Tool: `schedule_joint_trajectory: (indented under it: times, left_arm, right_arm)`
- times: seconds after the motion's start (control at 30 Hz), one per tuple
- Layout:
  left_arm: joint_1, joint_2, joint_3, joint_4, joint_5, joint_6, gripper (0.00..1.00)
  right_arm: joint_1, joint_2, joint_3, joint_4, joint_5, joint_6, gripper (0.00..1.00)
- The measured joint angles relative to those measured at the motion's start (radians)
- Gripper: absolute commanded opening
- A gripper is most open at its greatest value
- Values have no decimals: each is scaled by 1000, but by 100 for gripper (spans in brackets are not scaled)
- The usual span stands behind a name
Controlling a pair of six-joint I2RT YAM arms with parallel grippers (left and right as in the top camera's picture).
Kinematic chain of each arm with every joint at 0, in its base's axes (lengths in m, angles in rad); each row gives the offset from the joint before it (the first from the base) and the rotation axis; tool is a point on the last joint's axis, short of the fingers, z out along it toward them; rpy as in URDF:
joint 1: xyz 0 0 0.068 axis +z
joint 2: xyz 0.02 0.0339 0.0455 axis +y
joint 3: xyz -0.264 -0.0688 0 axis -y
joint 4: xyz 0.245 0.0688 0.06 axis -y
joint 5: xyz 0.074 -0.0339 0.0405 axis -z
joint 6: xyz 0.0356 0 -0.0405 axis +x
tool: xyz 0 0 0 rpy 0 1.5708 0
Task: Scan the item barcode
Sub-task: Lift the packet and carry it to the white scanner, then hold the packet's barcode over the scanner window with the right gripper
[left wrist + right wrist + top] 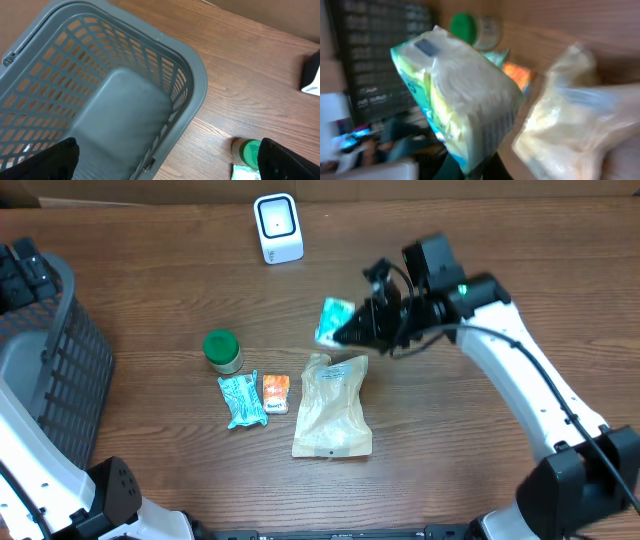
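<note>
Our left gripper [167, 160] hangs released above the basket [197, 85], frame left. At centre we see jar [222, 350], pouch [333, 405] and scanner [277, 227]. Centre-right, our right gripper [347, 332] clenches the packet [333, 318].

- Right wrist view: the packet [460, 95] is blurred, its print unreadable.
- Overhead: the basket [75, 355] runs off the left edge.
- Left wrist view: the green-lidded jar [248, 151] is partly hidden by the right-hand finger.
</note>
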Motion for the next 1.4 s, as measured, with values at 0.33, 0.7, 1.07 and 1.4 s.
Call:
schedule_joint_trajectory:
  times: [0.33, 0.7, 1.07, 1.4]
  left_arm:
    - [0, 0, 0, 0, 0, 0, 100]
    - [0, 0, 0, 0, 0, 0, 100]
    - [0, 0, 0, 0, 0, 0, 100]
    - [0, 0, 0, 0, 0, 0, 99]
  right_arm:
    - [147, 283, 558, -6, 660, -149, 4]
    - [231, 497, 570, 495, 1178, -571, 4]
    - [232, 683, 570, 782, 1165, -951, 4]
    - [233, 797, 570, 983, 1083, -1154, 4]
